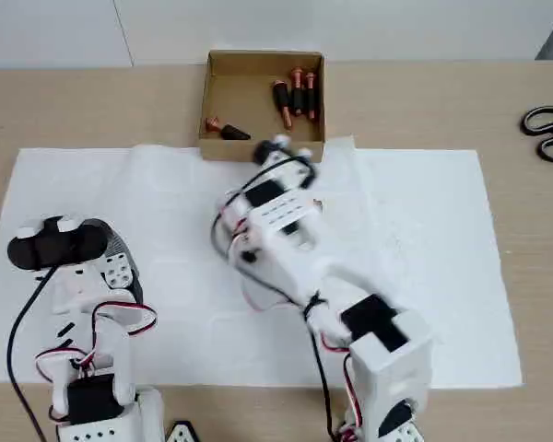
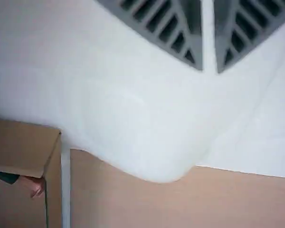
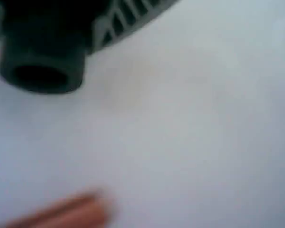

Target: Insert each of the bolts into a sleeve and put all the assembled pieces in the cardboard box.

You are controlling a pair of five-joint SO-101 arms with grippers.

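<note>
White paper covers most of the tan table, with scissors at the far right. The left arm's folded up near left, left gripper pretty much pressed together over the paper. The right arm stretches to the cardboard box, and the right gripper sits just near of it; can't tell its grip. A dark sleeve is close by, with a copper bolt on the paper. Assembled pieces lie in the box.

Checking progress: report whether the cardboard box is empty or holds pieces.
Not empty: the cardboard box holds a cluster of copper-and-black pieces by its right wall and one more in its near-left corner.
</note>
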